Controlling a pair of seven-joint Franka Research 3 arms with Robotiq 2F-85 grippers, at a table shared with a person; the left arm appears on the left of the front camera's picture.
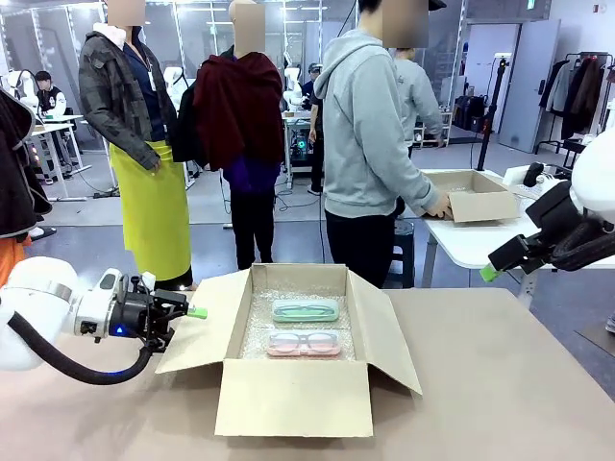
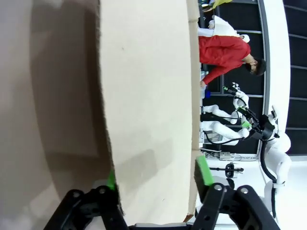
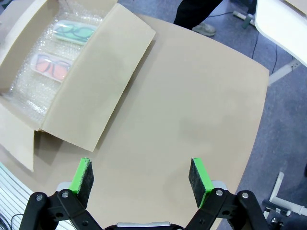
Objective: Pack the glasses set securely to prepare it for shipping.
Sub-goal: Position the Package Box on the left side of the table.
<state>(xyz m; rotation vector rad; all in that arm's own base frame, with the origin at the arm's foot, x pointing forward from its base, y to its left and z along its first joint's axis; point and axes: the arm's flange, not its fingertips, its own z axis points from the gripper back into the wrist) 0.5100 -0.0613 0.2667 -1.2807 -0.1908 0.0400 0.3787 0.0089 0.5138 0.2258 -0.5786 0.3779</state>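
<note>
Open cardboard box (image 1: pixel 293 384) on tan table (image 1: pixel 500 384).

Smooth grey floor (image 1: pixel 86 206) throughout the workshop room, with a tan matte surface (image 1: pixel 500 384) in the foreground. White side table (image 1: pixel 471 240) at right; dark garments on a clothes rack (image 1: pixel 581 86) beside a grey door (image 1: pixel 527 82).

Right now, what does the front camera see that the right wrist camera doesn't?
Front view: the left gripper at the box's left flap, and people standing behind. Right wrist view: the open right gripper with its green pads up close, above bare table. Both: the cardboard box with the mint case and pink case on bubble wrap.
</note>
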